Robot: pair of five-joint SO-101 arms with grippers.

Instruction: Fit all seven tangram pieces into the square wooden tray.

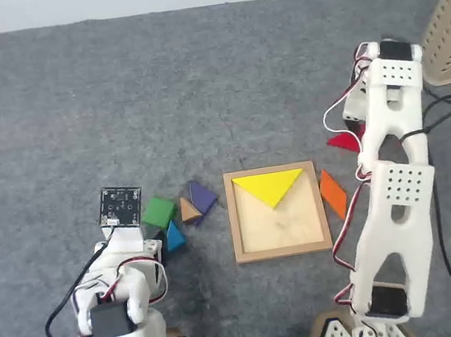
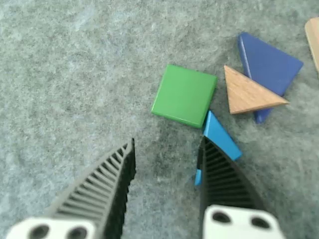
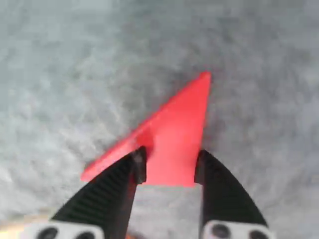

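Note:
The square wooden tray point(image 1: 236, 217) lies on the grey carpet with a yellow triangle point(image 1: 269, 186) in its far part. An orange parallelogram point(image 1: 333, 192) rests just right of the tray. My right gripper point(image 3: 170, 159) is closing on a red triangle point(image 3: 172, 129), which shows beside the right arm point(image 1: 343, 141), right of the tray and farther back. Left of the tray lie a green square point(image 2: 184, 94), a light blue triangle point(image 2: 222, 139), a wood-coloured triangle point(image 2: 246, 92) and a dark blue triangle point(image 2: 269, 62). My left gripper point(image 2: 167, 149) stands open over carpet, one finger against the light blue triangle.
A beige perforated block point(image 1: 450, 31) stands at the far right edge. The right arm point(image 1: 395, 196) stretches along the tray's right side. Open carpet lies beyond the tray and to the far left.

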